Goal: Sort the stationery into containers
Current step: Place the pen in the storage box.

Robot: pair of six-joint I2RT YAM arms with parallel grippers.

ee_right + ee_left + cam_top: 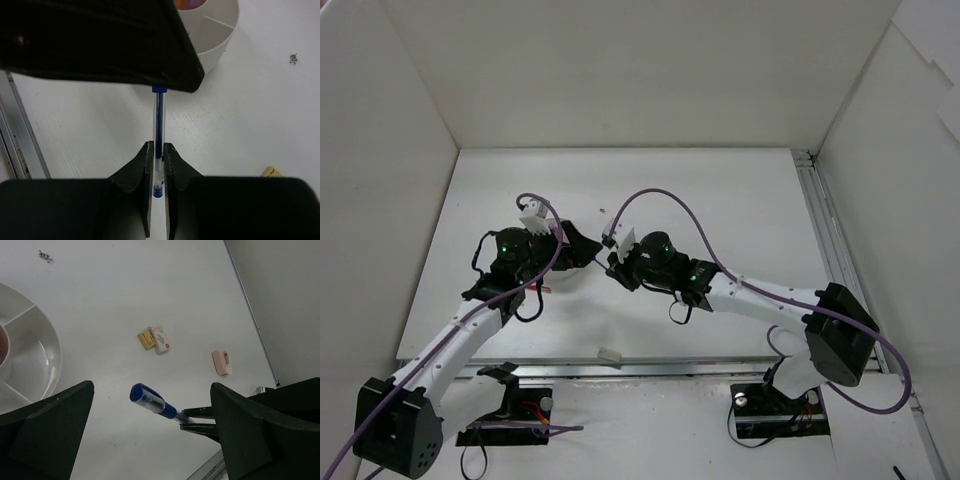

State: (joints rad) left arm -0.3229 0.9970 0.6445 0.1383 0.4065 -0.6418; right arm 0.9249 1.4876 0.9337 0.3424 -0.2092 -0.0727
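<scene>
- Left gripper (151,388) is released, its fingers spread wide above the desk (150,285) and touching nothing.
- Right gripper (158,146) is clenched on the blue pen (158,115) near one end. The pen's capped end reaches out between the left gripper's spread fingers.
- Just past the pen, the white cup (215,40) stands on the desk, its dividers forming compartments. An orange item (191,4) shows in one compartment, cut off by the frame edge.
- Well apart from the cup, a yellow block (145,338) and a white block (160,340) lie touching on the desk, with a pink block (221,363) near them.
</scene>
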